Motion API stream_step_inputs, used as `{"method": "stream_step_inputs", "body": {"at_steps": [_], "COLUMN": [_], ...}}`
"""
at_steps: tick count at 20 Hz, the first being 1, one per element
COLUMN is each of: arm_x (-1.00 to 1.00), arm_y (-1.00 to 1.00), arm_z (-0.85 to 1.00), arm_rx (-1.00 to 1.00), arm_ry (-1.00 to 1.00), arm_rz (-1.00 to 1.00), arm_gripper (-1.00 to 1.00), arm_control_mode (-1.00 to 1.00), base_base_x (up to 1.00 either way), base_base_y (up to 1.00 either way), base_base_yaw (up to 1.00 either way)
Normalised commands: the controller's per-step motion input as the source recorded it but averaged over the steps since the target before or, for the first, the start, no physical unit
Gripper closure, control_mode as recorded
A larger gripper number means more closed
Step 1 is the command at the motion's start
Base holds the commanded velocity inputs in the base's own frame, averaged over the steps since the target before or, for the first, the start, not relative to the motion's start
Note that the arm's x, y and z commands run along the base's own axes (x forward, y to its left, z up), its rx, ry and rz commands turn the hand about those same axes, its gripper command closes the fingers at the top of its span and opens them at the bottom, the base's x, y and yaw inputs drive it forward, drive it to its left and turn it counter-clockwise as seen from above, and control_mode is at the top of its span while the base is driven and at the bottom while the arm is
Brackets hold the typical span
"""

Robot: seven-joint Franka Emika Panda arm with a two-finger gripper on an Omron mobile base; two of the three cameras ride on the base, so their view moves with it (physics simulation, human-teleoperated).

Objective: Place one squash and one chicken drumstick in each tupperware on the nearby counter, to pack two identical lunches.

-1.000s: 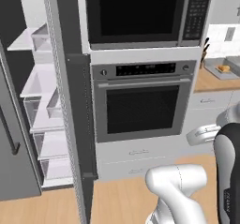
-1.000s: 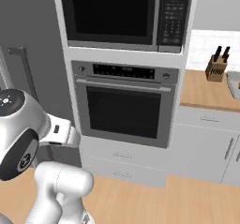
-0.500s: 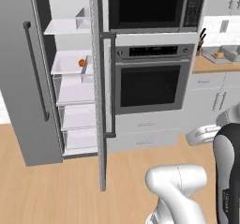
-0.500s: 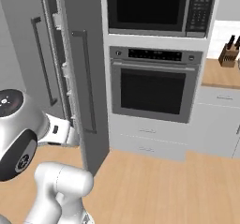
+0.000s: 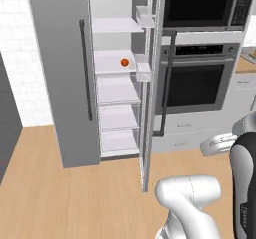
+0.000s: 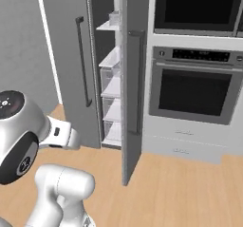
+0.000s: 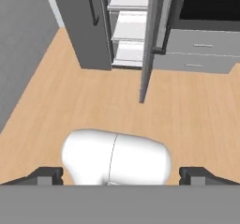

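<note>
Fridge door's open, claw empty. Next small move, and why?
Probably roll the base closer to the open fridge. The small orange-red squash sits on an upper shelf, well away from the open, empty claw, which hangs over bare floor.

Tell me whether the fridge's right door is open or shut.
Open. The right door stands swung out edge-on, exposing white shelves; a small orange-red squash sits on the second shelf.

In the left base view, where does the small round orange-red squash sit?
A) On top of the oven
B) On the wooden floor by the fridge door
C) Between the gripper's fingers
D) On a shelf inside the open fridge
D: the small orange-red squash rests on an upper shelf inside the open fridge, well away from the gripper.
</note>
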Motion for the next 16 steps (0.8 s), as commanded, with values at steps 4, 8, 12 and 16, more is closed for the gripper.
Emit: {"method": "stream_step_inputs", "body": {"at_steps": [4, 8, 12, 16], "arm_x": [0.00, 0.00, 0.00, 0.00], "arm_y": [0.00, 0.00, 0.00, 0.00], "arm_z": [0.00, 0.00, 0.00, 0.00], "arm_rx": [0.00, 0.00, 0.00, 0.00], "arm_ry": [0.00, 0.00, 0.00, 0.00], "arm_rz": [0.00, 0.00, 0.00, 0.00], "arm_gripper": [-1.00, -1.00, -1.00, -1.00], "arm_control_mode": [1.00, 1.00, 1.00, 1.00], "base_base_x": [0.68, 0.85, 0.82, 0.69], "base_base_y": [1.00, 0.65, 0.16, 0.00], "base_base_yaw": [-0.03, -0.13, -0.19, -0.26]}}
